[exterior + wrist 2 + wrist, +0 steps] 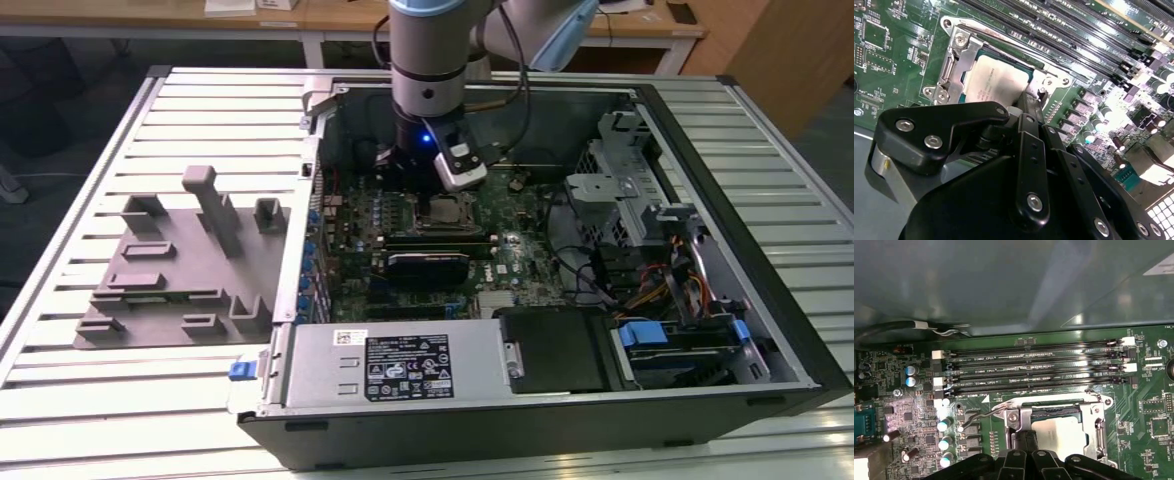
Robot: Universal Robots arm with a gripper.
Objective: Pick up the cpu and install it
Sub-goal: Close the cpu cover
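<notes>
Both fingers of the tool (1027,437) are pressed together with nothing between them, tips just at the edge of the cpu (1060,436), which in both wrist views lies flat inside the metal socket frame (1099,432) on the green motherboard (1149,405). Beyond run four memory slots (1034,371), then the case wall (1004,280).

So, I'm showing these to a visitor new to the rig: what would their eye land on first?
Probably the open computer case on the slatted table, the arm reaching down into it in the exterior view. Then the cpu, silver top lying in its socket frame, with the black gripper close over its edge in both wrist views. A grey fixture lies at the exterior view's left.
</notes>
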